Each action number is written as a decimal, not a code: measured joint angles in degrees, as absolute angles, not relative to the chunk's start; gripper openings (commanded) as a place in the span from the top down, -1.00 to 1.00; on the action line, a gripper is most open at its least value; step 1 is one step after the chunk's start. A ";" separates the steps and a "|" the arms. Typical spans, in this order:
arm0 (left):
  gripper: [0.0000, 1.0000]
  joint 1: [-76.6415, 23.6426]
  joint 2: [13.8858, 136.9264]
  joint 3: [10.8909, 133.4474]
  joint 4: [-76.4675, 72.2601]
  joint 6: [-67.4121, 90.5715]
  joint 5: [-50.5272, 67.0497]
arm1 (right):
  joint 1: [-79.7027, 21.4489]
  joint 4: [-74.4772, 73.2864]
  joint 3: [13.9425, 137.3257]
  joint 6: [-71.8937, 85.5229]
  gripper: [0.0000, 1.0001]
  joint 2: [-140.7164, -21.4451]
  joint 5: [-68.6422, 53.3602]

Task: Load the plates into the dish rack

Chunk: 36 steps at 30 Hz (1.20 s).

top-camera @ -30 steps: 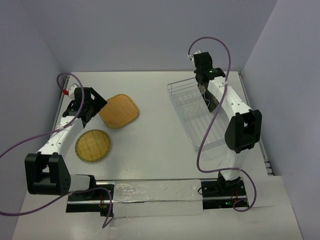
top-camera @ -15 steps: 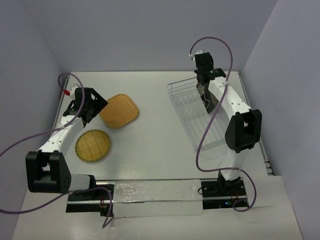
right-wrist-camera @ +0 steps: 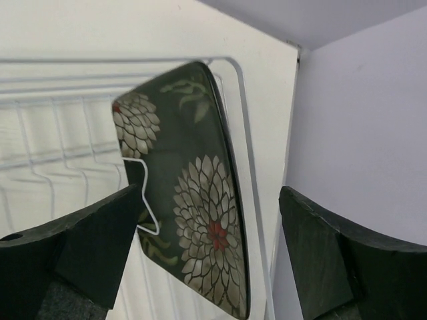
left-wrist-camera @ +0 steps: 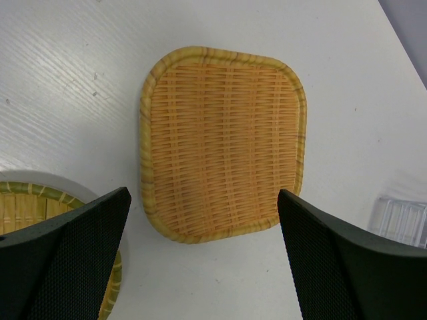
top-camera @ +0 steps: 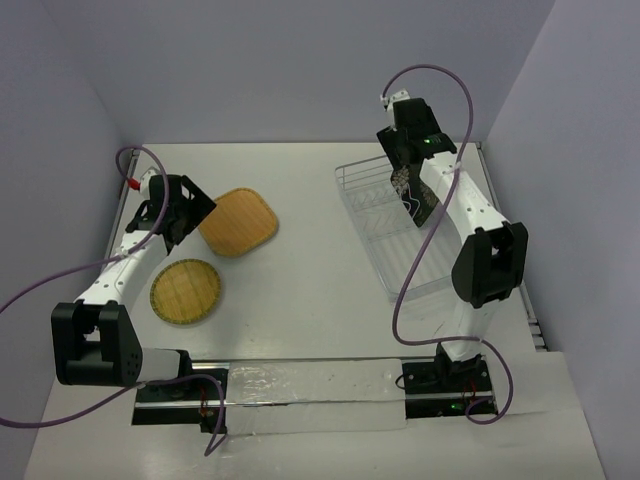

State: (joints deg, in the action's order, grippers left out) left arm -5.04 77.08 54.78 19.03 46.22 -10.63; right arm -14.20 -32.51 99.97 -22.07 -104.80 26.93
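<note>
Your right gripper (right-wrist-camera: 210, 250) is spread wide. Between its fingers, touching neither, the black flowered plate (right-wrist-camera: 190, 180) stands on edge in the dish rack (right-wrist-camera: 100, 61).

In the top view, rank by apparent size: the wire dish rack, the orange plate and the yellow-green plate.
1. Silver wire dish rack
2. Rounded-square orange woven-look plate
3. Round yellow-green woven-look plate, only slightly smaller

- orange plate (left-wrist-camera: 223, 140), centre frame: showing orange-tan basket weave, rim running yellow-green with darker streaks
- round plate (top-camera: 186, 291), lower left: showing a yellow-green woven grid
- black plate (right-wrist-camera: 193, 193): carrying white petalled flowers, one red-centred, plus pale leaves
- dish rack (right-wrist-camera: 67, 127): wire gleaming silver
- table (top-camera: 300, 300): reading white
- cables (top-camera: 397, 305): looping purple
</note>
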 measured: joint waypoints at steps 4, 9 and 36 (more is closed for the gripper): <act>-0.99 -4.53 77.05 54.67 18.56 46.30 -9.85 | -14.22 -32.56 100.40 -19.81 -0.95 -100.28 19.73; -0.99 -3.54 76.26 52.76 17.65 47.29 -9.80 | -14.52 -31.82 99.98 -14.86 -0.99 -89.78 6.50; -0.53 3.11 97.77 49.75 -1.99 40.84 4.90 | -24.86 -19.44 68.19 4.79 -0.99 -64.13 -4.08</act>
